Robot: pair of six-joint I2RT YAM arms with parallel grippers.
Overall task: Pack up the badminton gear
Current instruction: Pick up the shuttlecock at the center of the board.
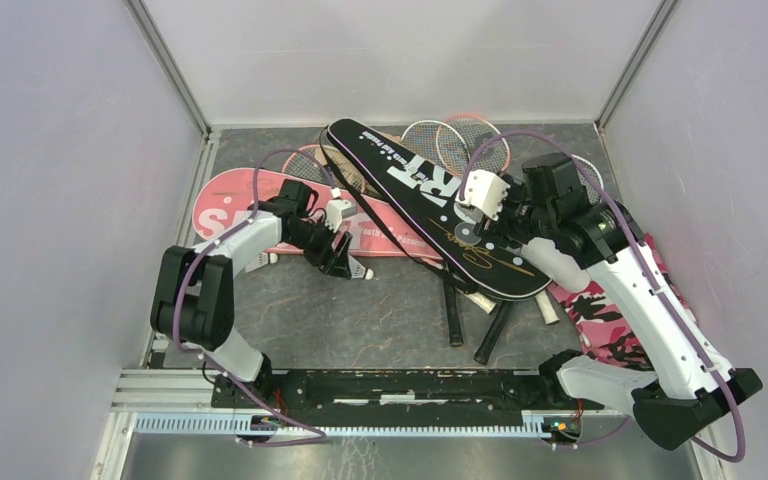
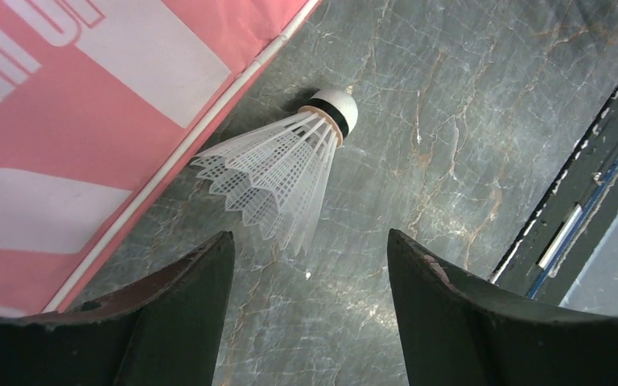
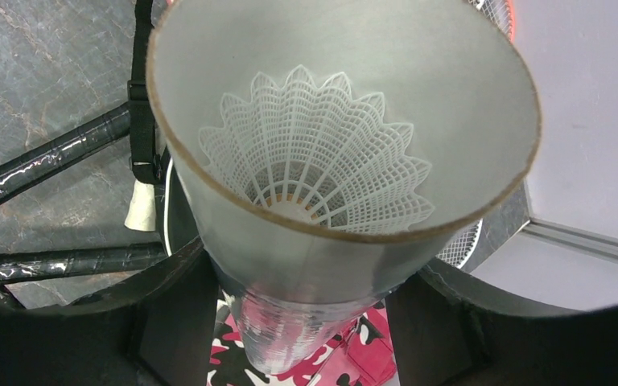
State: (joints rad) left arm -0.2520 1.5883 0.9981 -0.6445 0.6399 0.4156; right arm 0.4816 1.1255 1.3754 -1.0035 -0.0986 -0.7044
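- Pink fabric with large white print is seen at the left of the left wrist view: this is the pink cover (image 2: 88, 121), whose white piped edge runs diagonally across the grey marbled table (image 2: 451, 104).
- One loose shuttlecock (image 2: 282, 173) is laid on its side on the table, just beside that piped edge. Its white cork is turned away from the camera and its white mesh skirt towards the fingers. Whether the skirt touches the cover cannot be told.
- The left gripper (image 2: 310, 241) is held low over the table with its jaws spread apart and nothing gripped. The end of the skirt lies just ahead of the gap.
- The right gripper (image 3: 310, 273) is closed on the long white tube (image 3: 467, 121), with one finger pressed against each side of its wall. The open mouth of the tube is turned towards the wrist camera.
- A second shuttlecock (image 3: 314, 161) is seated inside the tube, skirt towards the mouth.
- The pink camouflage cloth (image 3: 346, 354) is seen beneath the tube, and black-wrapped racket handles (image 3: 48, 157) are laid on the table to its left.
- From above, the black cover (image 1: 430, 200) is seen laid diagonally, with one end resting over the pink cover.
- Several rackets (image 1: 455, 140) are fanned out at the far side, partly under the black cover.
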